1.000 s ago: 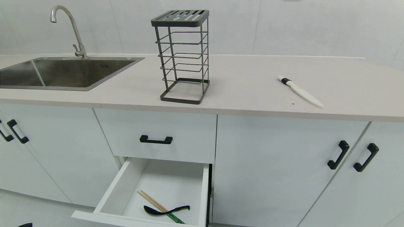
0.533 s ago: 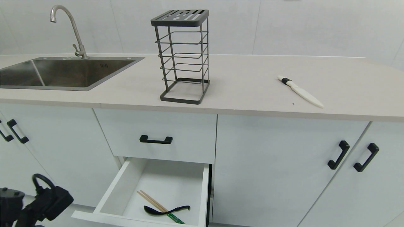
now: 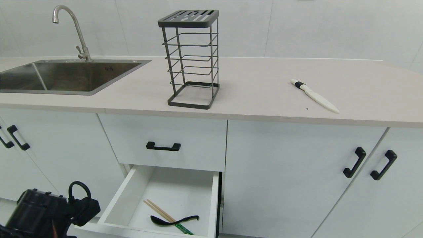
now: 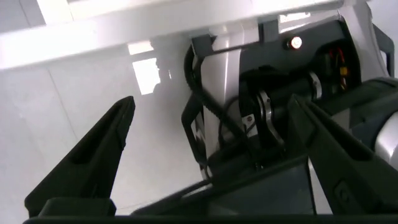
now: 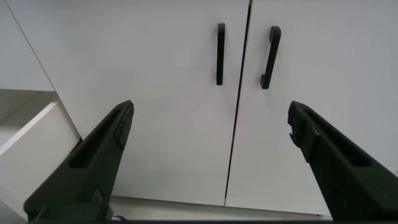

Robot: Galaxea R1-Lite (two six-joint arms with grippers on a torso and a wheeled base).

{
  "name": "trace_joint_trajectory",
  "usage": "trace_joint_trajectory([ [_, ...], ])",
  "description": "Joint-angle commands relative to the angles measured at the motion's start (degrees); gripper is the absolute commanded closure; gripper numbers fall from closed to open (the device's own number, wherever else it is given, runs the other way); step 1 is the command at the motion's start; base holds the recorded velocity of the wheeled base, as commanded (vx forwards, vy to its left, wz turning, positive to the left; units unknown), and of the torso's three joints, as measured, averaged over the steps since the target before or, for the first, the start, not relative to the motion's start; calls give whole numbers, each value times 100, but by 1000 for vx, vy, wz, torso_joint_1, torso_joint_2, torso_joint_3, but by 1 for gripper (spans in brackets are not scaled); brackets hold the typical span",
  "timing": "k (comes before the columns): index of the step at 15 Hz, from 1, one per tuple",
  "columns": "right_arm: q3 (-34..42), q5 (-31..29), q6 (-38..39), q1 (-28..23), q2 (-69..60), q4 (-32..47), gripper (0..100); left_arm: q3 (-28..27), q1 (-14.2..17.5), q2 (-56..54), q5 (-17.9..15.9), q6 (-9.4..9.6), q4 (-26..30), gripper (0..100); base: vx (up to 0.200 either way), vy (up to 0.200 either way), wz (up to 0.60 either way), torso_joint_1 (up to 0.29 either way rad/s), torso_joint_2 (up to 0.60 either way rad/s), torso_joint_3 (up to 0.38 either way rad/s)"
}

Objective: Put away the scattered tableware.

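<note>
Drawer open from above; wire rack upright on counter.

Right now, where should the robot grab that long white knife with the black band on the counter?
Probably across its narrow middle, from straight above. The long white knife with the black band lies flat and slanted on the pale countertop, so a pinch across its slim sides fits best.

White knife on counter; chopsticks, spoon in drawer.
</note>
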Motion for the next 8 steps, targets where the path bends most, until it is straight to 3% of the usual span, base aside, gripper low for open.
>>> trace_joint_trajectory([
  [1,1,2,-1,1,11,2,0,67,3,738,100,-16,-437,0,0,0,0,0,0,0],
  [5,1,2,-1,1,11,2,0,673,-15,1503,469,-7,-2072,0,0,0,0,0,0,0],
  [8,1,2,-1,1,11,2,0,884,-41,1942,505,2,-2880,0,0,0,0,0,0,0],
])
